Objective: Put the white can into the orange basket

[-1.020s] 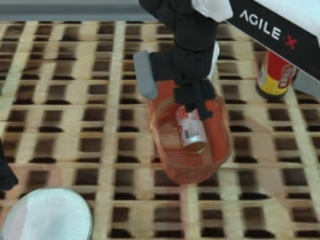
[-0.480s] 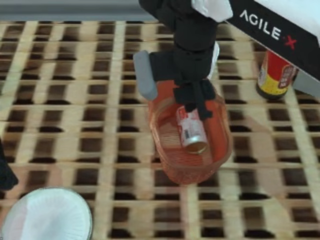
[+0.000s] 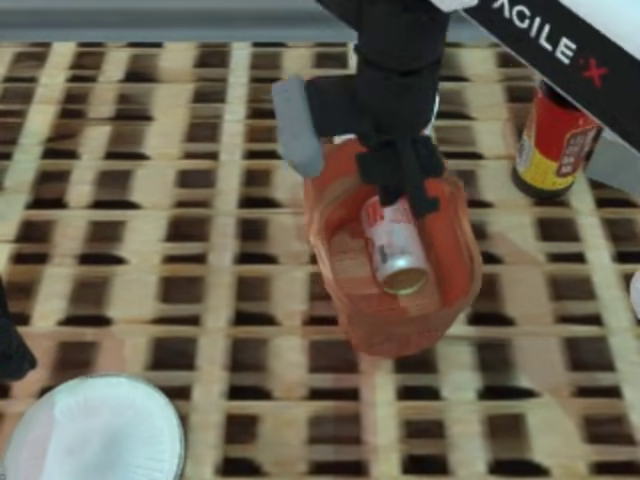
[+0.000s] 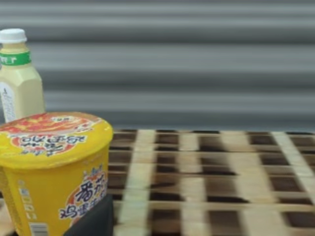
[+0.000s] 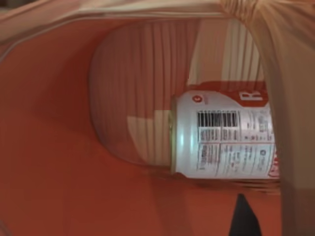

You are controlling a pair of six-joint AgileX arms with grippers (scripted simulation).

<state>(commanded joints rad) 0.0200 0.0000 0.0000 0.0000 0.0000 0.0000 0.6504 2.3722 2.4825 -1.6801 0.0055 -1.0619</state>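
Where the slatted table (image 3: 130, 250) meets the top view's left edge, left arm (image 3: 12, 345) sits parked, its fingers out of sight, so their state cannot be told. White plate (image 3: 95, 430) — lower left. Centre: orange basket (image 3: 345, 290), tilted, holding the white can (image 3: 395, 248) on its side (barcode visible in the right wrist view). Right gripper (image 3: 400, 180) hangs over the basket's far end; it grips the rim there. Dark bottle (image 3: 555, 140) — upper right.
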